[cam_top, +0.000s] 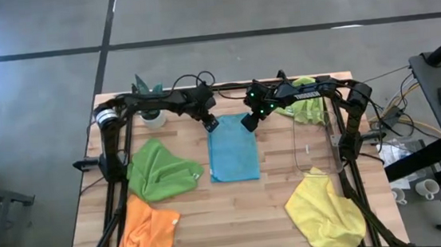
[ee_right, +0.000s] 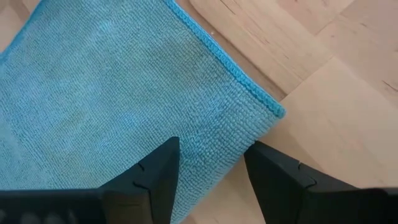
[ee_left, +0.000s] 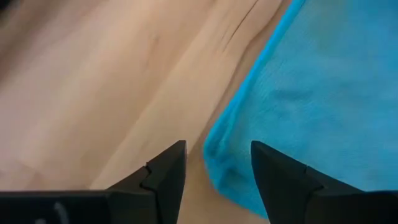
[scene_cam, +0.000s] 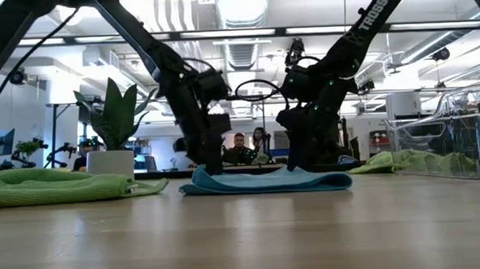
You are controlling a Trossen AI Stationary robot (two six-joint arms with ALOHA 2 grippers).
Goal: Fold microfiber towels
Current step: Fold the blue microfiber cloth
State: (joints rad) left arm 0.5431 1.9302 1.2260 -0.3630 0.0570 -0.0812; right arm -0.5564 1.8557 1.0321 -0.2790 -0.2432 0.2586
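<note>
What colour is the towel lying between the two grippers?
Blue; the blue towel shows best in the high view.

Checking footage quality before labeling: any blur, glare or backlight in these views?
Left wrist view: table smeared and blue towel soft, looks like motion blur. Right wrist view: sharp, towel weave clear. Low view: bright ceiling lights leave both arms as dark silhouettes. High view: even light, no strong glare on the table.

Nubby matt blue cloth (ee_right: 124, 93) (stitched edge), smooth pale wooden table (ee_right: 336, 93)
</note>
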